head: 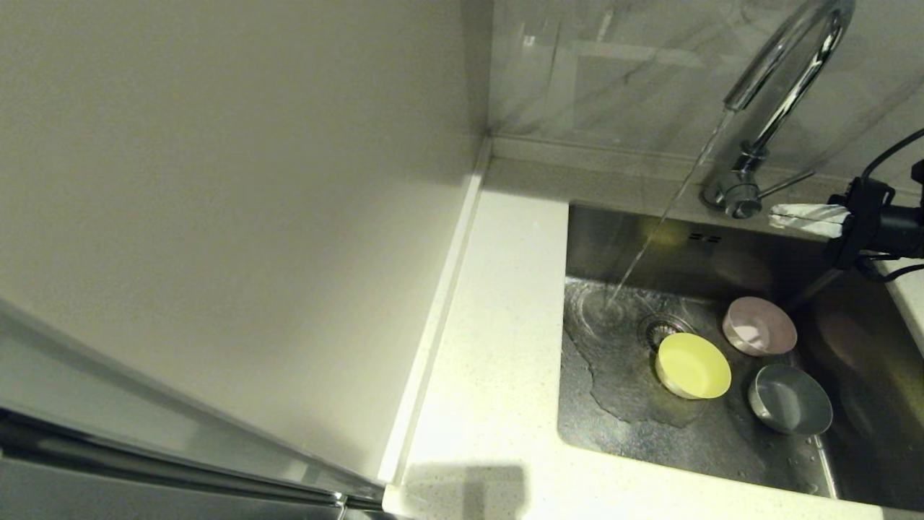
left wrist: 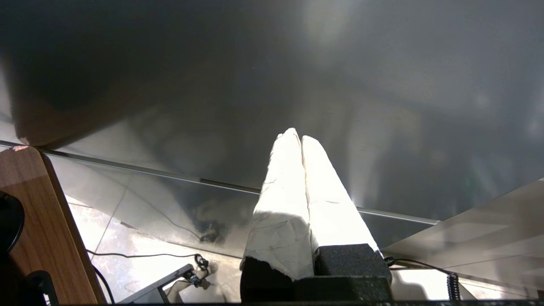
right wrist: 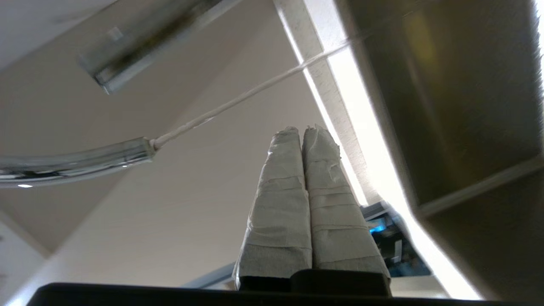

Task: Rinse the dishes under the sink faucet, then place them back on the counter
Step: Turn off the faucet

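faucet (head: 783, 79) running; stream lands beside the drain in the sink (head: 621, 238). yellow bowl (head: 693, 365), pink bowl (head: 759, 326), grey-blue bowl (head: 789, 399) sit clear of it. right hand (head: 803, 218) near the lever, fingers together, empty; left hand (left wrist: 301, 138) likewise, parked. risk: wet bowls slipping off taped fingers before reaching the desk (head: 498, 347).

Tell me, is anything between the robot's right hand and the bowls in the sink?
Nothing visible. The right hand sits shut near the faucet handle, above the sink. The pink bowl, yellow bowl and grey-blue bowl lie uncovered below it.
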